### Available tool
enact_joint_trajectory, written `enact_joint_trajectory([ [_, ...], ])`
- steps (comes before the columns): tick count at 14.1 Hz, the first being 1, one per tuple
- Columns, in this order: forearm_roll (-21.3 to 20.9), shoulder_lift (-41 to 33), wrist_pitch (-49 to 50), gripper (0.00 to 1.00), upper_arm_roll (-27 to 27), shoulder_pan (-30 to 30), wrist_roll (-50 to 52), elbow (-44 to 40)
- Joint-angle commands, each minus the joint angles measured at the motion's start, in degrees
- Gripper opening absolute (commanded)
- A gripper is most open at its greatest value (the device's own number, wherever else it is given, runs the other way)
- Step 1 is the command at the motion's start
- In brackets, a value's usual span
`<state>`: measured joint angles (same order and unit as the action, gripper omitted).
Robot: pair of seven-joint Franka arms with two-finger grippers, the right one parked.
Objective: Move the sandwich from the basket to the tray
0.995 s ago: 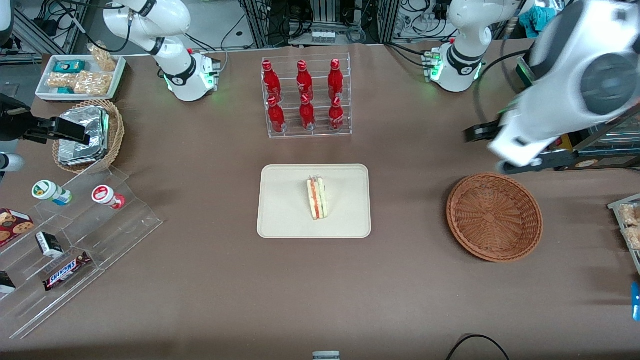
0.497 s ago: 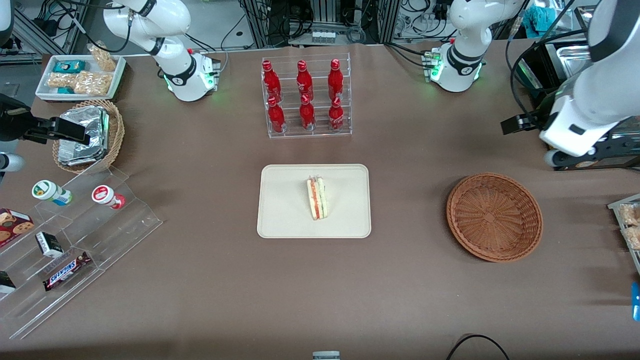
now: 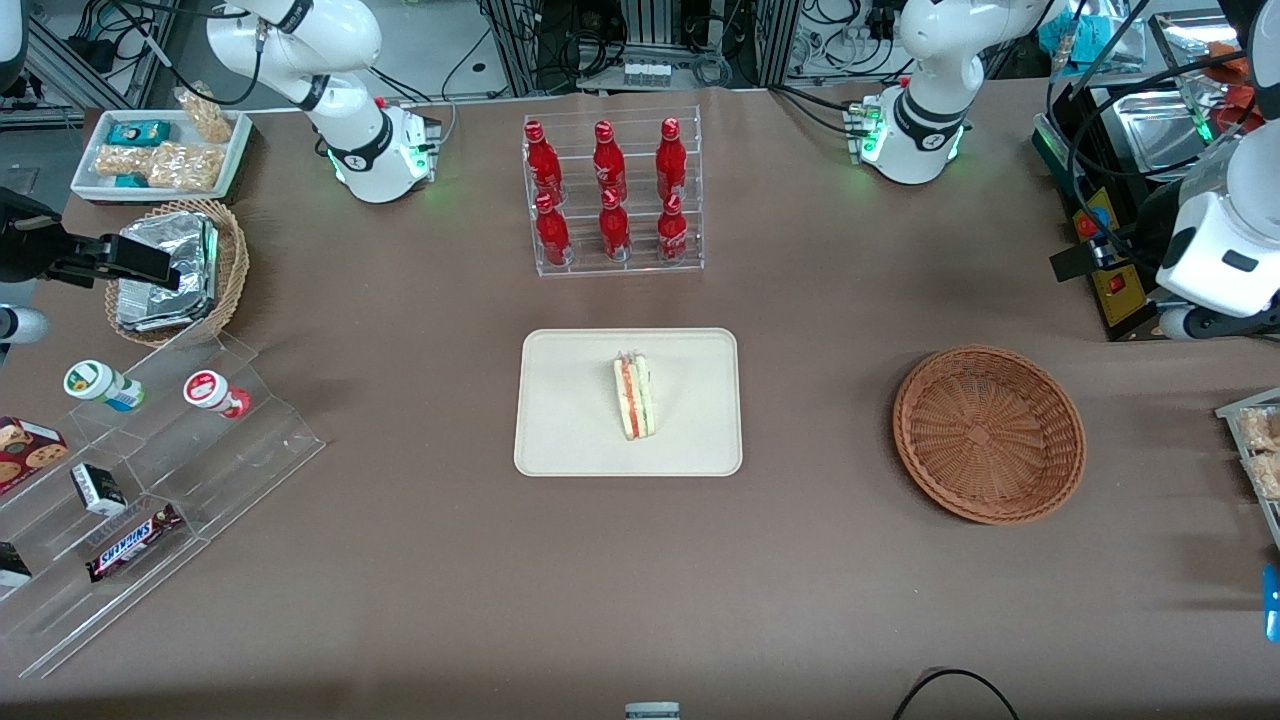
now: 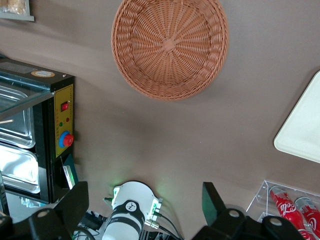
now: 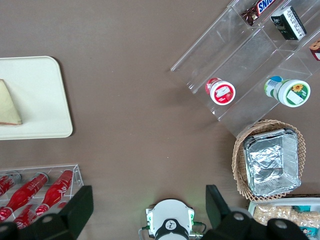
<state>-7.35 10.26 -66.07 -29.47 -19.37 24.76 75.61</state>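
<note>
Front view: sandwich well apart from pincer.

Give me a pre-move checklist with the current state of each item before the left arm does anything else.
1. Sandwich on the tray: ok, it lies inside the rim near the middle.
2. Basket emptied: ok, only bare wicker shows in the front and left wrist views.
3. Gripper released: ok, its fingers are spread with nothing between them.
4. Gripper clear of the tray: ok, it is raised toward the working arm's end of the table, above the area by the control box, well away from the sandwich.
5. Bottle rack undisturbed: ok, six red bottles stand upright in it.
6. Sandwich intact: cannot tell fully; the bread and filling look together, but only one side shows.
</note>
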Motion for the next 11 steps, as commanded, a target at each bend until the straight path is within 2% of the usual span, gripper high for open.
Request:
enact_joint_trajectory([
  [1,0.0,-0.2,2.5,1.00,2.3,0.4,2.4,0.0],
  [2,0.5,-1.4,1.9,1.00,4.8,1.9,2.3,0.3],
  [4,1.3,-4.4,0.4,1.00,12.9,9.4,2.2,3.9],
  [5,3.3,-5.9,-1.6,1.00,17.7,14.1,2.2,6.3],
  [7,10.0,-8.7,-2.6,1.00,25.0,17.1,0.5,9.5],
  [11,10.2,-9.1,-6.2,1.00,25.3,17.7,-2.9,11.1],
])
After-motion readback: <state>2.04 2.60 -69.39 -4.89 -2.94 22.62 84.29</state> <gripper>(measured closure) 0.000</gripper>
